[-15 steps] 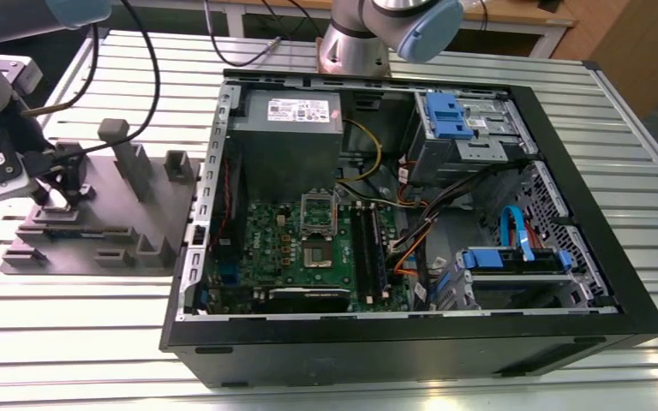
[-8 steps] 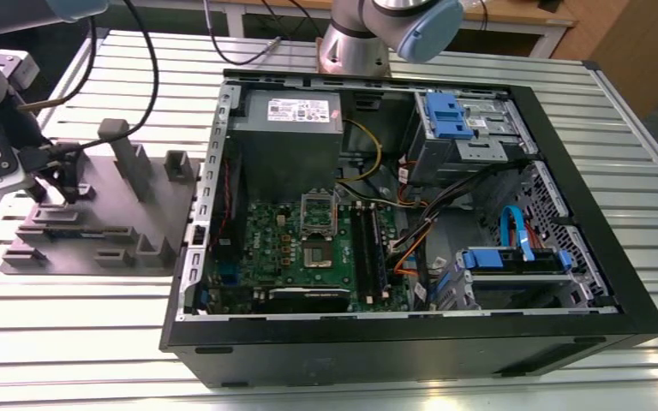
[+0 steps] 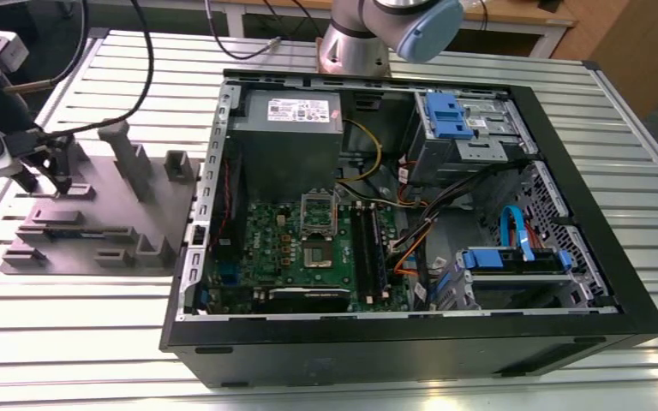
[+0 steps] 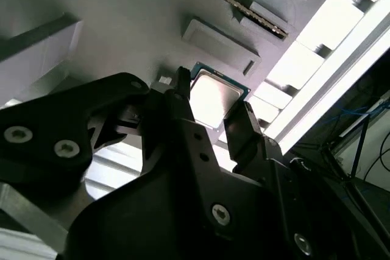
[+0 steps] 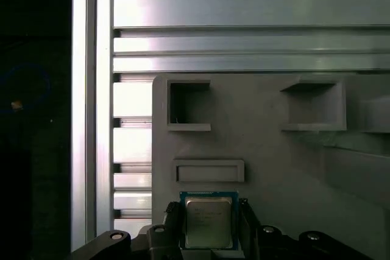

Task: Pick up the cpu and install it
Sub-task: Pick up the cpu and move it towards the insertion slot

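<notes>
The cpu point(image 5: 208, 222), a small square chip with a silver top and a thin dark rim, is held in my gripper just above the grey block tray point(image 5: 274, 168). My gripper point(image 5: 209, 211) has one black finger against each of two opposite edges of the chip. In the second wrist view the cpu point(image 4: 214, 94) shows between the same two fingers point(image 4: 183, 98) of the gripper point(image 4: 213, 103). In the exterior view the gripper point(image 3: 45, 182) reaches down onto the tray point(image 3: 89, 248) at the exterior view's left. The green motherboard point(image 3: 306, 257) with its metal-framed socket point(image 3: 318, 254) lies inside the open computer case.
The open black computer case point(image 3: 421, 338) takes up the middle and the exterior view's right, with a power supply point(image 3: 289, 124), cables and blue drive brackets point(image 3: 512, 259) inside. Upright grey posts point(image 3: 117, 150) stand on the tray near the gripper. All rests on a slatted aluminium table point(image 3: 66, 325).
</notes>
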### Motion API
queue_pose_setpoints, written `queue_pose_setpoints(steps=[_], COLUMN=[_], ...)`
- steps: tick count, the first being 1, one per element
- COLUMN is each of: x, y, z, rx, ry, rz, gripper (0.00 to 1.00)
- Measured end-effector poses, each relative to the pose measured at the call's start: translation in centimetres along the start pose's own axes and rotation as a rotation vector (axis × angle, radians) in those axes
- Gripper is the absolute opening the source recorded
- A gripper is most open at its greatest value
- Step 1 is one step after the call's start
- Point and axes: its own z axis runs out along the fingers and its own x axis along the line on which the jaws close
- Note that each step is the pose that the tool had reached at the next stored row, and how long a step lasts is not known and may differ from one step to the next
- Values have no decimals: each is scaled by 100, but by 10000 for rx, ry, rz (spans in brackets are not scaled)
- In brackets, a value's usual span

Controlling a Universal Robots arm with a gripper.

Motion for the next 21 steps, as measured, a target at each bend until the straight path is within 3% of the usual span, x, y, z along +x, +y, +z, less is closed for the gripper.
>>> queue_pose_setpoints(steps=[7,21], x=[1,2], y=[8,16], z=[-178,-375], rx=[-1,0], ry=[-1,0], rz=[0,5], gripper=[47,47])
